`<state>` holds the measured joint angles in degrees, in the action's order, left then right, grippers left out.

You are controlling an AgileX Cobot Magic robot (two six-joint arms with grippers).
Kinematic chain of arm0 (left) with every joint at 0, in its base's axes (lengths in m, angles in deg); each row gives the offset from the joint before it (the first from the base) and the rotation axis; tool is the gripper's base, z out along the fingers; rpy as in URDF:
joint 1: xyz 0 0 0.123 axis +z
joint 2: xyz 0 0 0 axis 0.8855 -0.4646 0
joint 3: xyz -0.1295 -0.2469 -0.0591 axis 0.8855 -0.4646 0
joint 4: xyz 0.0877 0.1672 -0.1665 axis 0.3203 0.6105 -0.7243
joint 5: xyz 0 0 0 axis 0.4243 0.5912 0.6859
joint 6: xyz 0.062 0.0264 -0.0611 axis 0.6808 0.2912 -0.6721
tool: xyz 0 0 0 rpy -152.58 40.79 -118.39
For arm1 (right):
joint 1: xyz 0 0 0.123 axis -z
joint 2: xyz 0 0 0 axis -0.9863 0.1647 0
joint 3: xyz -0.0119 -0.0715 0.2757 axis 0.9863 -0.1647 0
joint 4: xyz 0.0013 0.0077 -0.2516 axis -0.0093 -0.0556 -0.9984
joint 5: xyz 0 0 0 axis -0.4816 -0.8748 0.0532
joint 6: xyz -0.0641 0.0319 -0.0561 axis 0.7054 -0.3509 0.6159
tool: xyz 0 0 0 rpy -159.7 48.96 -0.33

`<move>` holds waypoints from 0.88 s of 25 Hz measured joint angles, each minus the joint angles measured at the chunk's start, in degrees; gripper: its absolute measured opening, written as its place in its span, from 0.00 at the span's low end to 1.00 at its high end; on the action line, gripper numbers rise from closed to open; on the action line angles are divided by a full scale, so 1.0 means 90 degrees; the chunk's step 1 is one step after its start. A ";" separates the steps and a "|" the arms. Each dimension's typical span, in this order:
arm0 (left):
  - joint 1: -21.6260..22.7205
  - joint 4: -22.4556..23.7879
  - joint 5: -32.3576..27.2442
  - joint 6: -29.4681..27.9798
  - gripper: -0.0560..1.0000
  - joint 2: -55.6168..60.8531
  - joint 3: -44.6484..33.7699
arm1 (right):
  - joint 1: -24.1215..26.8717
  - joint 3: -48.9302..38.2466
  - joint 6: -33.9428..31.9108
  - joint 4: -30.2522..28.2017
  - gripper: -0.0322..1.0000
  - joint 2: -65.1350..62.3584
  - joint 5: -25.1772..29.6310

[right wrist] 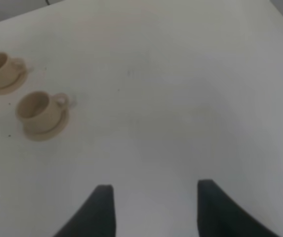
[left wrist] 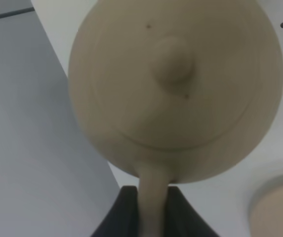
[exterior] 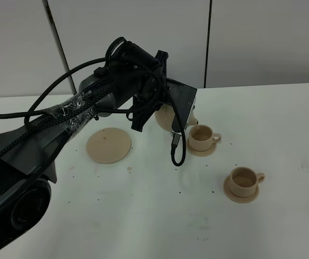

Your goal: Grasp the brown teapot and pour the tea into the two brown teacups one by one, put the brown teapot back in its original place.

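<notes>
Starting on the left of the overhead view, your left arm [exterior: 62, 116] reaches in across the white tabletop [exterior: 143, 216] toward the middle. Just past it, the wide saucer [exterior: 108, 145] sits bare, so the pot's home spot has nothing on it. Next over is the brown teapot [exterior: 165, 116], held up off the tabletop and mostly hidden behind the wrist. Its spout pokes out right beside the rim of the far teacup [exterior: 201, 137]. I can't tell if any tea is coming out. In the left wrist view, your left fingers [left wrist: 124, 217] are clenched on the teapot's loop handle [left wrist: 153, 197], one on each side. Further right and nearer the front, the near teacup [exterior: 244, 180] sits on its own saucer, well apart from the pot. Both cup handles point right. Your right fingers [right wrist: 101, 210] are spread wide with nothing between them, hanging over bare tabletop.
</notes>
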<state>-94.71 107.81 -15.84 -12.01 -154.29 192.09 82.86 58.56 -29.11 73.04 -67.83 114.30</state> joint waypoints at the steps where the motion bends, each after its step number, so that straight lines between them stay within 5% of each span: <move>1: -0.0004 0.0000 0.0007 0.0030 0.21 0.0000 0.0000 | 0.0000 0.0000 0.0000 0.0000 0.40 0.0000 0.0000; 22: -0.0108 0.0259 0.0009 0.0313 0.21 0.0000 0.0000 | 0.0000 0.0000 0.0000 0.0000 0.40 0.0000 0.0000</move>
<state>-95.69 110.13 -15.76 -9.20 -154.29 192.09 82.86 58.56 -29.11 73.04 -67.83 114.30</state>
